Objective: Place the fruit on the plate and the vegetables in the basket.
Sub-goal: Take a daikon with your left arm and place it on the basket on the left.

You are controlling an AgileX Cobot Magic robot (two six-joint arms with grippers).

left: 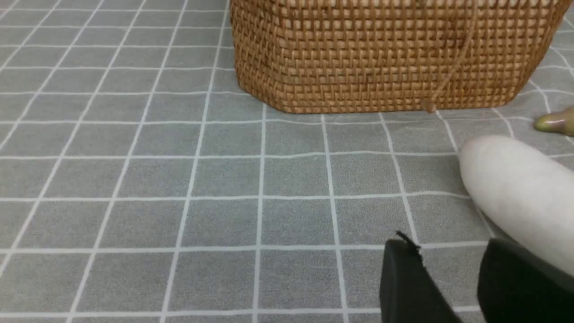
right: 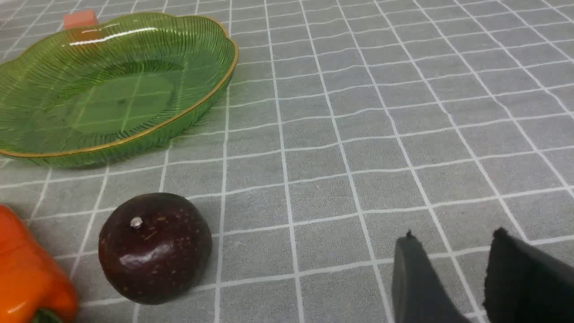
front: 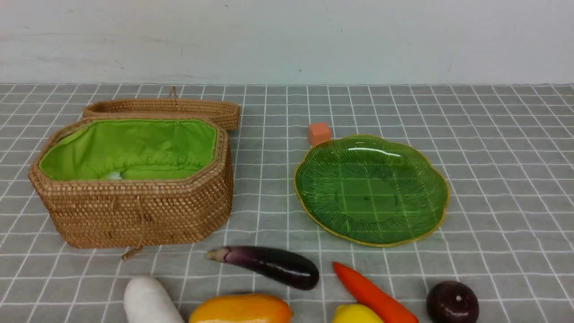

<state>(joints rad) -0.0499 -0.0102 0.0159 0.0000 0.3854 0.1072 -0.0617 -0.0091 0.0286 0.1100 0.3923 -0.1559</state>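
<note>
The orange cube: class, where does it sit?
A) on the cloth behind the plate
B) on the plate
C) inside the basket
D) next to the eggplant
A: the cube stands on the cloth just beyond the far rim of the plate, which holds nothing.

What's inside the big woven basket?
Inside the basket you can see bright green lining and a small whitish patch I cannot identify. Its near wall hides the bottom, so anything lying low there cannot be seen.
</note>
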